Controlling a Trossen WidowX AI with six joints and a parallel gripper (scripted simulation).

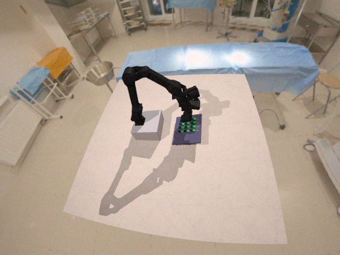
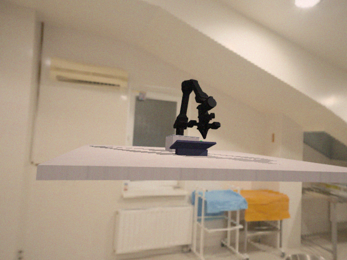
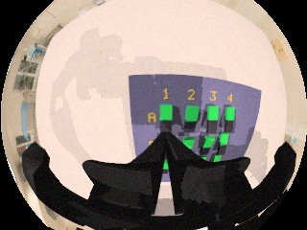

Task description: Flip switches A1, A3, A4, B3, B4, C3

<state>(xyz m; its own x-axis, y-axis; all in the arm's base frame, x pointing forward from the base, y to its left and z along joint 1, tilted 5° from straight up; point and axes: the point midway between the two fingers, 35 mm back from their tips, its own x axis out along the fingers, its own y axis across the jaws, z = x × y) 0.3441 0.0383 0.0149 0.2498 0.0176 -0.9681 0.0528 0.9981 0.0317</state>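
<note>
The dark blue panel [image 1: 179, 138] [image 2: 193, 144] [image 3: 142, 91] carries rows of green and black rocker switches. In the wrist view A1 [image 3: 166, 112], A2 [image 3: 192, 113], A3 [image 3: 212, 113] and A4 [image 3: 230, 114] show fully. B2 [image 3: 188, 143], B3 [image 3: 208, 142] and B4 [image 3: 224, 139] are partly visible; B1 and much of row C are hidden by the fingers. I cannot tell surely which ends are raised. My gripper [image 1: 186, 120] [image 2: 204, 137] [image 3: 165, 135] is shut and empty, pointing down just above the panel's column 1 side, its tips near B1 in the wrist view.
The arm's base stands on a grey box [image 1: 148, 125] [image 2: 171, 142] beside the panel, on the arm's side. The panel is on a pale table [image 1: 219, 192] [image 2: 111, 159]. Shadows of the arm fall across the table and part of the panel.
</note>
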